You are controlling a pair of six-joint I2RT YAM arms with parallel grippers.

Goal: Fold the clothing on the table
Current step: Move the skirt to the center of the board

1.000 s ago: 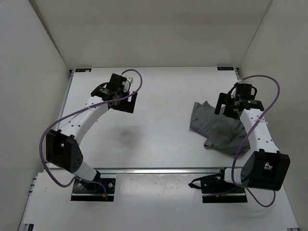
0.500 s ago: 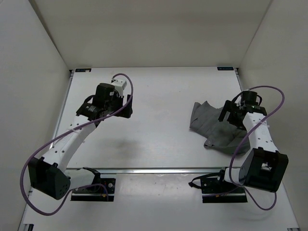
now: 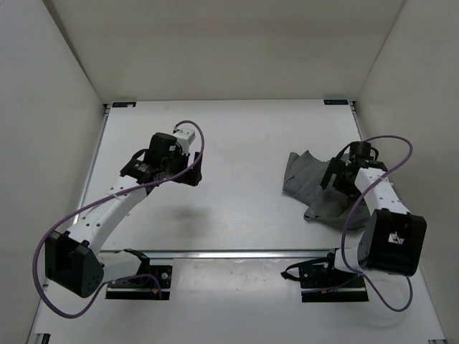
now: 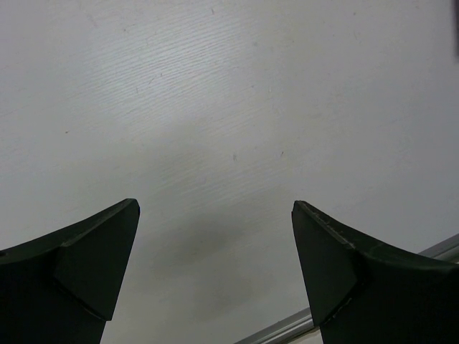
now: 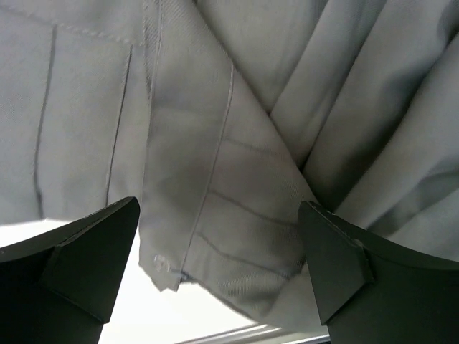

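Observation:
The grey clothing (image 3: 307, 180) lies crumpled on the right side of the white table (image 3: 244, 136). My right gripper (image 3: 333, 179) is low over its right part, pointing down. In the right wrist view the clothing (image 5: 237, 122) fills the frame, creased, with a buttoned hem corner (image 5: 163, 264) near the bottom. There my right gripper (image 5: 217, 218) is open, with its fingers either side of a stitched fold. My left gripper (image 3: 191, 173) hovers over bare table left of centre. Its wrist view shows that gripper (image 4: 215, 240) open, nothing between its fingers.
A silver rail (image 3: 237, 253) runs along the table's front edge and also shows in the left wrist view (image 4: 287, 331). White walls close off the left, right and back. Purple cables loop off both arms.
My right gripper has come nearer and lower onto the clothing. My left arm has dropped its elbow, and its gripper has shifted slightly toward me.

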